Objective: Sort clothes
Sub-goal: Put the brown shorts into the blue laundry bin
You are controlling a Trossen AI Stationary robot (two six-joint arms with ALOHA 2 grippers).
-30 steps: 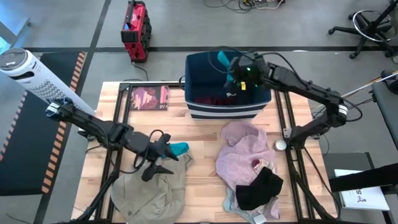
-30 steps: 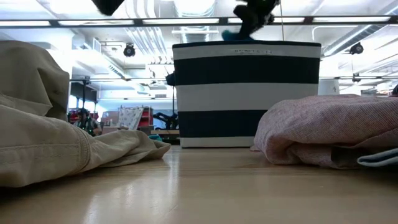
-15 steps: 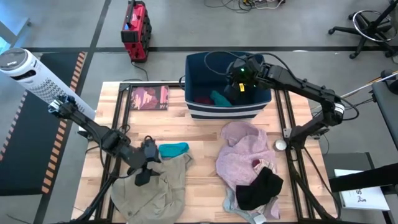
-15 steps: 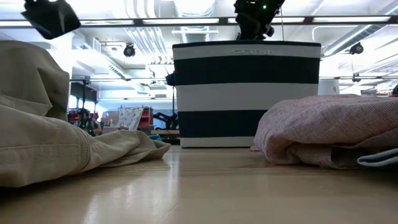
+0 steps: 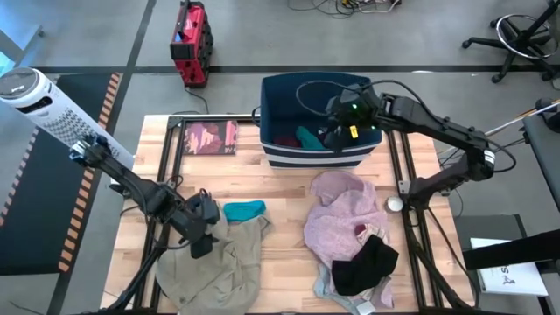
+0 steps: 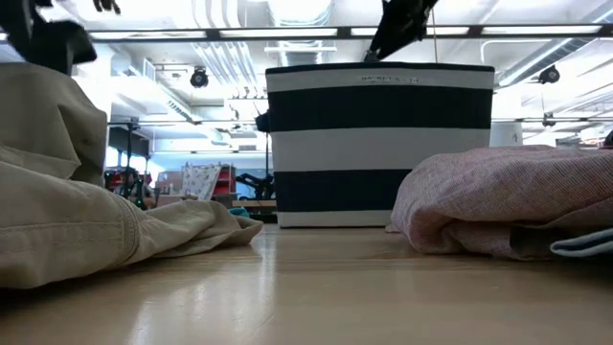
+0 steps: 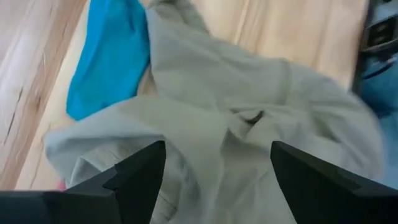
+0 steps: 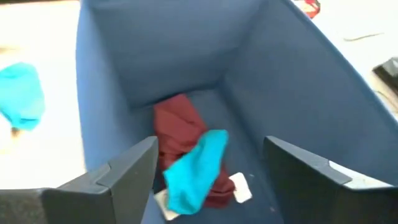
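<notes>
Right hand (image 5: 337,131) hangs open and empty over my striped fabric bin (image 5: 317,155); left hand (image 5: 203,229), open, is over the large beige garment (image 5: 214,267).

Robotics lab or workshop: wooden tabletop (image 5: 289,188) on metal frame, grey floor, loose cables (image 5: 350,5), office chair (image 5: 516,35), exposed ceiling ducts (image 6: 230,48).

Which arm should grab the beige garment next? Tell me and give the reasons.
Left. The left gripper hangs open right over the beige garment, which fills its wrist view between the fingers. The right gripper is open over the striped bin across the table.
</notes>
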